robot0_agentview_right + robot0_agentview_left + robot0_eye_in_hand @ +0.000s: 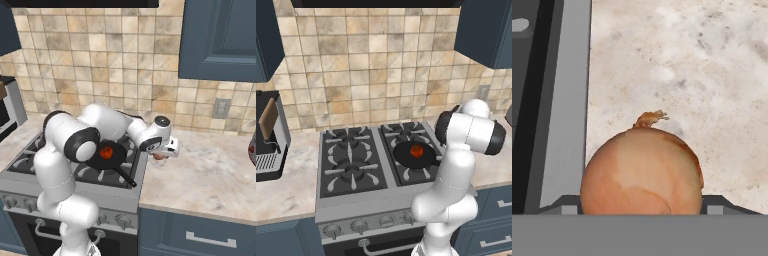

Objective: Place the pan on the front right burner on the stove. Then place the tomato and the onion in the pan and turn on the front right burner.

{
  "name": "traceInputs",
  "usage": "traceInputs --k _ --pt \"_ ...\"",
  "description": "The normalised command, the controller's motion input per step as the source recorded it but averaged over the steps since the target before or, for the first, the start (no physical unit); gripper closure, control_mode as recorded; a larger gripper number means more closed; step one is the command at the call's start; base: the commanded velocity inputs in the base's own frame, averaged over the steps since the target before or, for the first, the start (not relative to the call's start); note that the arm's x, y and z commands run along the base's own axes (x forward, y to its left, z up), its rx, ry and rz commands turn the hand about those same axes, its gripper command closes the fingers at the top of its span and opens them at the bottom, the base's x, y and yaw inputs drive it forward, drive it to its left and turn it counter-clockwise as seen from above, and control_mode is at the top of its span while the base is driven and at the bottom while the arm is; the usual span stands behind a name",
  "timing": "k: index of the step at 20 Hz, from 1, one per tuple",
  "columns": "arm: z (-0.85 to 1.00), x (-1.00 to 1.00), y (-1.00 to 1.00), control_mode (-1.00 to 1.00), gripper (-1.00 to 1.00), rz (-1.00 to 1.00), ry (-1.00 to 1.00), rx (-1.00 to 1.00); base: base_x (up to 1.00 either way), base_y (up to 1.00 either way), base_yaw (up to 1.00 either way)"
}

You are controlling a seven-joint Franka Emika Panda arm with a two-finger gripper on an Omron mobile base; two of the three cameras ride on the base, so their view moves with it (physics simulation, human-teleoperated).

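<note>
Pan (107, 154) already on front right burner (415, 159), tomato (416, 150) inside. Onion (642, 170) on counter (210, 165) just right of stove (336, 197), gripper (161, 153) down over it. Can't tell if fingers closed on it or just straddling. Onion's round, firm, papery-slick, so you'd want to grab across widest middle, below stem tuft.

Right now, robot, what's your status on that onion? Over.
Gripper low over the counter, around the onion; grip unconfirmed. Tomato already in the pan on the front right burner. Nothing in the way.
</note>
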Motion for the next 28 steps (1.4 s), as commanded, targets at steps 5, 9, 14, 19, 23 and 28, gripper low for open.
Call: traceInputs --k 5,9,14,19,23,28 --pt "0.43 -0.26 0.04 -1.0 1.0 0.0 0.0 0.0 0.0 0.0 0.0" --pt "0.22 -0.47 0.18 -1.0 1.0 0.0 0.0 0.0 0.0 0.0 0.0" --pt "0.11 -0.4 0.4 -1.0 1.0 0.0 0.0 0.0 0.0 0.0 0.0" --pt "0.13 -0.31 0.63 -1.0 1.0 0.0 0.0 -0.02 0.0 0.0 0.0" --pt "0.26 -0.12 0.64 -1.0 1.0 0.0 0.0 -0.05 0.0 0.0 0.0" --pt "0.27 -0.01 0.67 -1.0 1.0 0.0 0.0 -0.06 0.0 0.0 0.0"
